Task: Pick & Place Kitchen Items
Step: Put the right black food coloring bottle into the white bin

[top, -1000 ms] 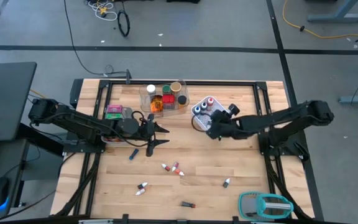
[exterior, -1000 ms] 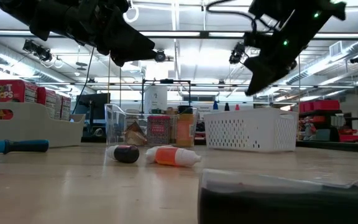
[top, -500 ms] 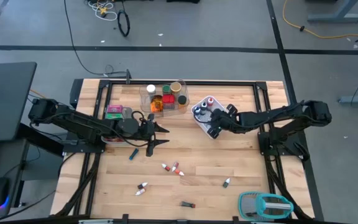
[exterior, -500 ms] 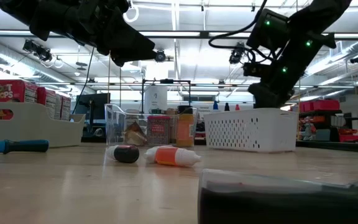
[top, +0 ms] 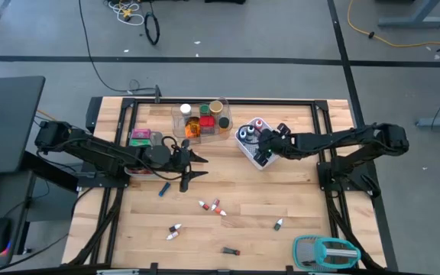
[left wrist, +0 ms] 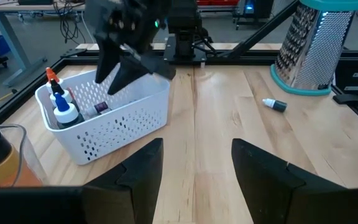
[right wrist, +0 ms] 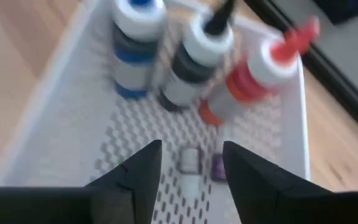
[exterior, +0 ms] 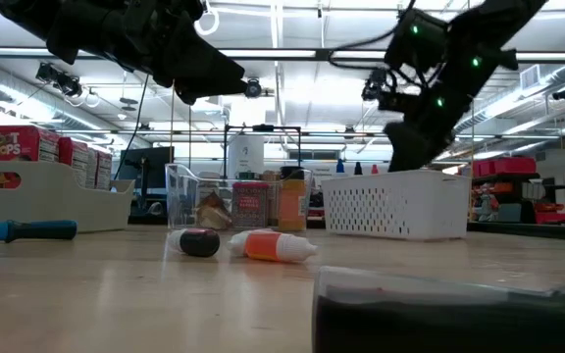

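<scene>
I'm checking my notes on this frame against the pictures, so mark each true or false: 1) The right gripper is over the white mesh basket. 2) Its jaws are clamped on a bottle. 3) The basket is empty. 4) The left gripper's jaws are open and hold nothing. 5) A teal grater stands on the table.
1) True: the right gripper hangs over the white mesh basket.
2) False: its jaws are open, holding nothing.
3) False: three small bottles stand inside it.
4) True: the left gripper is open and holds nothing.
5) True: the teal grater stands upright.
</scene>
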{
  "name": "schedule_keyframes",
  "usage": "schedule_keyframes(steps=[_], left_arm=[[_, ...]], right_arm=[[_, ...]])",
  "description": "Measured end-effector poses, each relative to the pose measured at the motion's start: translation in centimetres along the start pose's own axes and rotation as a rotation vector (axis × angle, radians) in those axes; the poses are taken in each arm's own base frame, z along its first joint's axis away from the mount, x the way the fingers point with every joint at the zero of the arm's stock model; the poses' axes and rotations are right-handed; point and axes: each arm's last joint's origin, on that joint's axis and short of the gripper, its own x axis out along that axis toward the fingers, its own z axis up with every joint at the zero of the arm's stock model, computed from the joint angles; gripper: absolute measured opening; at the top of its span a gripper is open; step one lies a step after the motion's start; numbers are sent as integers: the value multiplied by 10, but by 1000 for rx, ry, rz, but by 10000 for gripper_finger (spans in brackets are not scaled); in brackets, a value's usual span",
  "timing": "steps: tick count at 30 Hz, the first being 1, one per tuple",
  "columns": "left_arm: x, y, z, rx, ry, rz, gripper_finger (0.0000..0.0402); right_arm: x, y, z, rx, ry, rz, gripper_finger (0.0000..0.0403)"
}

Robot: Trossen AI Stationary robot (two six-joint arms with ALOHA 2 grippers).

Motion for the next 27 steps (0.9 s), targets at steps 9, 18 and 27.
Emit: schedule_keyframes(steps=[9,18,27], left_arm=[[0,0,1,38,-10,0,201],[0,0,2,17,-20,-1,201],[0,0,2,-34,-21,-1,201]], right_arm=[[-48,13,49,-199,-43,248,165],[-94,44,63,-448,-152,458,162],[-117,78,22,-637,-33,785,162]])
